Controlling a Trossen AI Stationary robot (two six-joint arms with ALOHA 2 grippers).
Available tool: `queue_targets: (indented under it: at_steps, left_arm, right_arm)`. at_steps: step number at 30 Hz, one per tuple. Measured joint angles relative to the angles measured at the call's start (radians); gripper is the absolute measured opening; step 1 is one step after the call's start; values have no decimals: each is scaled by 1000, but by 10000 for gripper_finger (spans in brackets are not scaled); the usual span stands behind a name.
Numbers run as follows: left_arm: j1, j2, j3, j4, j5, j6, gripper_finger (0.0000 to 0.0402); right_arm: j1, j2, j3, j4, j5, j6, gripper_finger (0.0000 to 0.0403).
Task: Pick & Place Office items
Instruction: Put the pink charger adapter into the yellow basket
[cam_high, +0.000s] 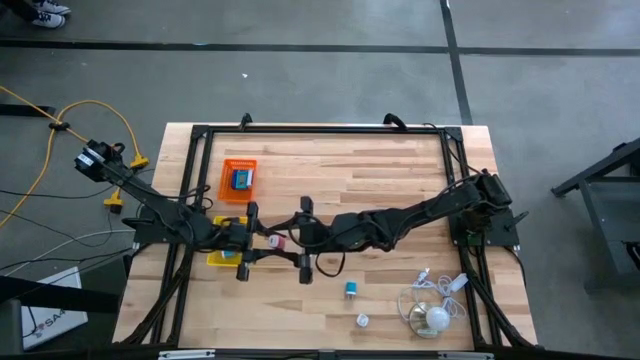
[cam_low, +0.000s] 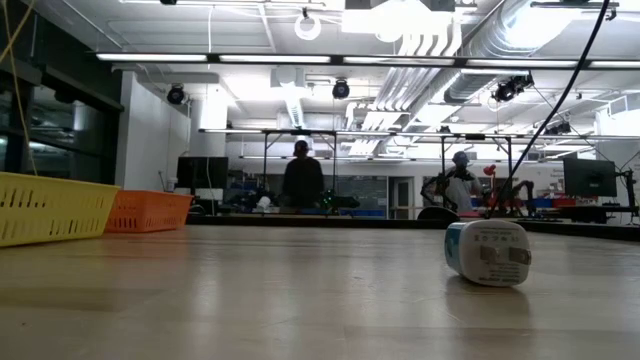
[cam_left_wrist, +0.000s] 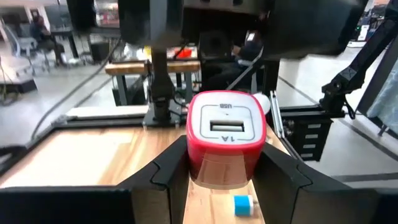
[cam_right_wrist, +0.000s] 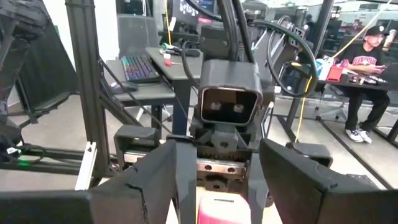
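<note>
Fluorescent lab lighting is glaring over the butcher-block table (cam_high: 380, 190), and people are standing among benches far behind it in the low view. Dead centre, both arms are meeting nose to nose. The left gripper (cam_left_wrist: 219, 177) is clamping a red-and-white USB charger (cam_left_wrist: 225, 140) between its fingers, held above the wood just off the yellow tray (cam_high: 218, 259), which sits at about nine o'clock from table centre. The right gripper (cam_right_wrist: 214, 186) is facing it, fingers spread wide on either side of the charger's pink top (cam_right_wrist: 221, 210), not visibly pinching it.

This is looking like a handover in mid-air, and my read is that it wants patience: one claw should be firmly closed on the charger before the other lets go, and whichever is backing away should pull straight out along its own line so the block isn't nudged sideways.

Elsewhere, the orange tray (cam_high: 238, 180) at eleven o'clock is holding a blue item (cam_high: 240, 180). A teal-and-white block (cam_high: 351, 289) is lying at five o'clock, with a small white piece (cam_high: 362, 320) just past it toward the near edge. The white cable bundle (cam_high: 435, 300) is resting further round at four o'clock, well apart from the action. In the low view a white plug block (cam_low: 487, 252) is lying on its side on bare wood.
</note>
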Motion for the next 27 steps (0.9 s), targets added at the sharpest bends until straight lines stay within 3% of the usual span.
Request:
queue_targets:
  at_steps: [5,10,18,27]
  left_arm:
    - [-9,-30,0,-124,-1,-66,136]
    - [-43,-129,0,-363,-55,-201,136]
    - [-114,-273,0,-775,-58,-504,136]
    - [-157,-293,0,-1118,-26,-883,136]
  right_arm:
    - [20,-14,0,-40,4,0,217]
    - [51,-24,0,-104,35,1,217]
    - [84,-22,0,-162,83,24,217]
    - [84,-22,0,-163,83,39,217]
